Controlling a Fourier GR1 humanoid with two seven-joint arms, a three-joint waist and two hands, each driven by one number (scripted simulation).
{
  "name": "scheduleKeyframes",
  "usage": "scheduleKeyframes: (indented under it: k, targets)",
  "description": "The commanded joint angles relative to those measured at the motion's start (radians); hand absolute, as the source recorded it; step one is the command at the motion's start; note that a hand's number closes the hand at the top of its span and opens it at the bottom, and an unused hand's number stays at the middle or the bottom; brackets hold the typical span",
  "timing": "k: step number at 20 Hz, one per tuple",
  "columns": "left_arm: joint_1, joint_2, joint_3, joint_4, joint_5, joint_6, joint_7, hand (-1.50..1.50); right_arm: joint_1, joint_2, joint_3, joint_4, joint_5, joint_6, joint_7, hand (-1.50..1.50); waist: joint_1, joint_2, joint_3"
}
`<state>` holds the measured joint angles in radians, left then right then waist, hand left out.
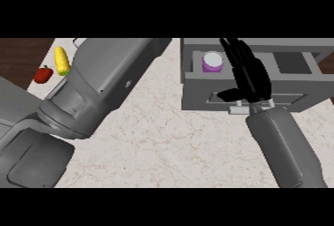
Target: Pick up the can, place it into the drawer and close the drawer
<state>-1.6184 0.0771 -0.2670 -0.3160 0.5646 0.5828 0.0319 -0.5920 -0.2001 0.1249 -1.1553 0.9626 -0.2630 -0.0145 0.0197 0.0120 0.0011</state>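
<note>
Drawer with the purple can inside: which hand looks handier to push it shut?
The right hand: it reaches over the open drawer, beside the can. On the left only a forearm shows, away from the drawer.

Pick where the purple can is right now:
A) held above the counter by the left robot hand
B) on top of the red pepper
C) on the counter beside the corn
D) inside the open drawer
D: the purple can stands in the open grey drawer, beside the right robot hand, whose fingers are straight.

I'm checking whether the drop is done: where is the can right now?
In the head view, the purple can stands upper right inside the open grey drawer, at its left end, just left of the right hand.
</note>
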Motion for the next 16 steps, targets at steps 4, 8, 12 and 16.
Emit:
scheduleKeyframes:
  k: [4, 8, 12, 16]
  targets:
    - [0.035, 0.060, -0.005, -0.077, -0.018, -0.023, 0.063, -1.50, -0.169, 0.027, -0.075, 0.334, 0.091, -0.214, -0.010, -1.50, 0.038, -0.005, 0.000]
    - [0.104, 0.075, -0.014, -0.135, -0.028, -0.027, 0.072, -1.50, -0.237, 0.028, -0.129, 0.463, 0.076, -0.330, -0.065, -1.50, 0.047, -0.004, 0.000]
    - [0.140, 0.110, -0.024, -0.170, -0.043, -0.044, 0.092, -1.50, -0.384, 0.037, -0.141, 0.583, 0.121, -0.355, -0.019, -1.50, 0.054, 0.002, 0.000]
    - [0.161, 0.132, -0.029, -0.240, -0.047, -0.041, 0.132, -1.50, -0.445, 0.007, -0.173, 0.681, 0.112, -0.405, -0.070, -1.50, 0.070, 0.004, 0.000]
